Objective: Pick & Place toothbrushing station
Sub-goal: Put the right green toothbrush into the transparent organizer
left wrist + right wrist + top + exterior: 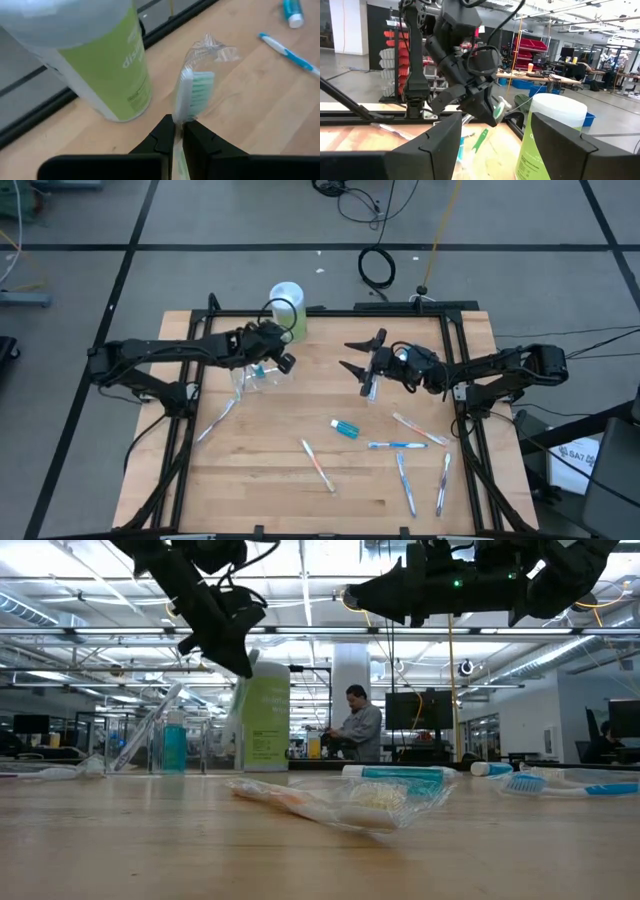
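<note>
While the left hand hangs over the clear cup near the counter's back left in the high view, the right hand waits well apart, mid-counter, with brushes and a tube loose in front. Seen from the low view, the left hand is above the cup, which already holds a tube and a slanting brush, beside the green container. From the left wrist, the fingers are nearly shut, pinching a wrapped toothbrush by its neck, head forward. From the right wrist, the right fingers stand wide and empty. My reading: a brush is being delivered to the cup; next, line its tail over the rim, lower, then release without tipping the light cup.
</note>
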`<act>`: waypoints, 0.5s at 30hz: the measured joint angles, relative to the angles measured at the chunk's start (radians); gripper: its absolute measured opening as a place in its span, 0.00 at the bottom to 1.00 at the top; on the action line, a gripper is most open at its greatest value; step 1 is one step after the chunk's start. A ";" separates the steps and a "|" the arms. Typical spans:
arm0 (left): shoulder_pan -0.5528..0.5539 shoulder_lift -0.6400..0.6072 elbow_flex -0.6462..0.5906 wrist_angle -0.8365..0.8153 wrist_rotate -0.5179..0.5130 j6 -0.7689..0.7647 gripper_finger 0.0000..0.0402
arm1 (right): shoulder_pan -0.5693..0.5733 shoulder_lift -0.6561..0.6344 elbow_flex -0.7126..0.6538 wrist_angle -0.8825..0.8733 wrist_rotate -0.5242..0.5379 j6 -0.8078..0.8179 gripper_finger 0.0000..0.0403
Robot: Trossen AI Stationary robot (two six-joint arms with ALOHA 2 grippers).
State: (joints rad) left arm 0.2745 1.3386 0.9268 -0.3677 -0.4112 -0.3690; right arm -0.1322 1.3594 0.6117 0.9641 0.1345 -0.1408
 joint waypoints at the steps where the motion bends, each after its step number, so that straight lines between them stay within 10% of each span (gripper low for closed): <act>1: 0.000 0.008 0.000 -0.001 0.000 -0.009 0.06 | 0.000 0.000 0.000 -0.007 0.000 -0.001 0.58; 15: 0.000 0.084 0.000 -0.005 0.045 -0.022 0.23 | -0.007 0.000 0.000 0.013 0.000 -0.012 0.58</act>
State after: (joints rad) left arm 0.2745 1.4228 0.9264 -0.3725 -0.3660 -0.3910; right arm -0.1390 1.3594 0.6117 0.9772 0.1341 -0.1529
